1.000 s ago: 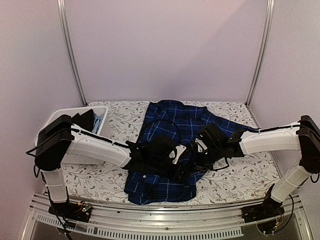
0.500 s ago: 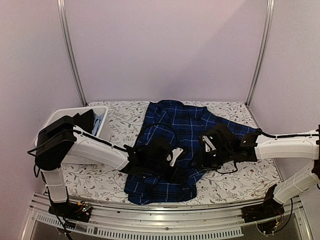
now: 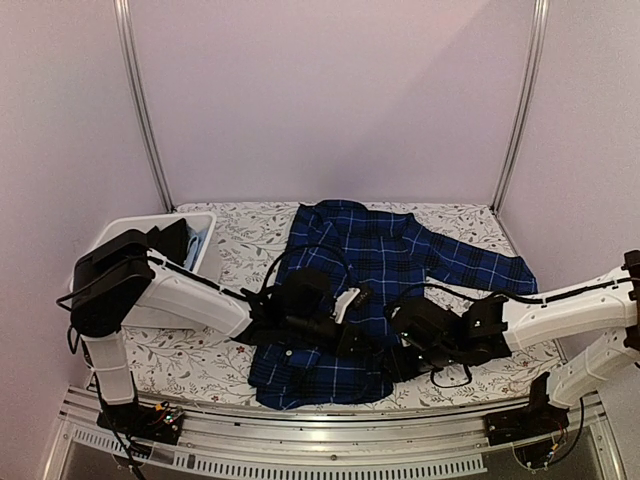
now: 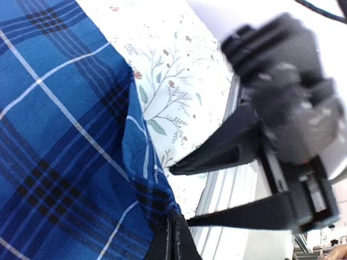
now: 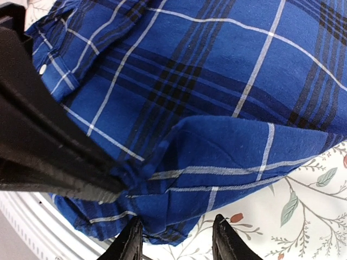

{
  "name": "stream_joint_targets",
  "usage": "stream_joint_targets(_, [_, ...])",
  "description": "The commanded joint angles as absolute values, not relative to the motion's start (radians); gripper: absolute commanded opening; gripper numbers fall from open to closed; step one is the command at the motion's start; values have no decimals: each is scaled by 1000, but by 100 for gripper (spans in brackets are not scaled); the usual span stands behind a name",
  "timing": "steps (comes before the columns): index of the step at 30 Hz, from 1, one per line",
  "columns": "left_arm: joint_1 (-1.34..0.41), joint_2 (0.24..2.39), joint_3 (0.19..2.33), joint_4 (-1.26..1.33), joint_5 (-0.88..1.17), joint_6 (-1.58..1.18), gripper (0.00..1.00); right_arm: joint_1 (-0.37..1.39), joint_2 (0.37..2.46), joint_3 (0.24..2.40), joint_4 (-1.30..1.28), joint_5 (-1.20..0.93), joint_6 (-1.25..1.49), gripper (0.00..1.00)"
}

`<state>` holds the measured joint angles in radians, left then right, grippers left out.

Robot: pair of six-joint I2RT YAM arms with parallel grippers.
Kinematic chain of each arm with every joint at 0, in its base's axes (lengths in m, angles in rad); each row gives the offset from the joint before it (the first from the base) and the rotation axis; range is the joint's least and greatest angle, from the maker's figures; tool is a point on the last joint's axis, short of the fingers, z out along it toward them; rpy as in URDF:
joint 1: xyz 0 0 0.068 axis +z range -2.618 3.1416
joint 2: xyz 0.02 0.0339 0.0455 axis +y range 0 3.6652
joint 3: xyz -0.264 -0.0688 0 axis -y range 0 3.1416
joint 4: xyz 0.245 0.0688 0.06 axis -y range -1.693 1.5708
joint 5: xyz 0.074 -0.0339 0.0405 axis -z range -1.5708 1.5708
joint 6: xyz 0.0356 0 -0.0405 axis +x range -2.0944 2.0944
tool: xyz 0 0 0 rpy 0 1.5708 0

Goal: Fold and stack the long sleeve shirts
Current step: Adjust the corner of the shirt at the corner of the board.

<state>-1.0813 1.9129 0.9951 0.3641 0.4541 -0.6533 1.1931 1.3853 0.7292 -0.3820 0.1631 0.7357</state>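
A navy plaid long sleeve shirt (image 3: 350, 250) lies spread on the table's middle. My left gripper (image 3: 378, 345) is shut on the shirt's near right hem; in the left wrist view its fingertips (image 4: 172, 238) pinch a raised fold of the shirt (image 4: 65, 141). My right gripper (image 3: 398, 362) faces it from the right, open. In the right wrist view its fingers (image 5: 222, 241) straddle the shirt's corner (image 5: 217, 157) without closing, and the left gripper's black fingers (image 5: 54, 157) show at the left. From the left wrist, the right gripper (image 4: 179, 196) stands open.
A white bin (image 3: 120, 240) at the back left holds dark and light-blue cloth (image 3: 185, 240). The floral tablecloth (image 3: 480, 355) shows round the shirt. A metal rail (image 3: 330, 425) runs along the near edge, close to both grippers.
The left gripper has shut on the shirt's hem. The right gripper has opened, let go and dropped toward the near edge, next to the left gripper.
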Motion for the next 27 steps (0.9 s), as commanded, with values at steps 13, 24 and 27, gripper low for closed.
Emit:
stream_joint_targets(13, [-1062, 1893, 979, 443, 521, -686, 0, 1306, 1491, 831, -443, 383, 789, 52])
stream_joint_targets(24, [-1060, 1897, 979, 450, 534, -688, 0, 1309, 1520, 843, -521, 445, 885, 23])
stream_joint_targets(27, [-1061, 1898, 980, 448, 538, -688, 0, 1309, 1505, 840, -562, 449, 916, 13])
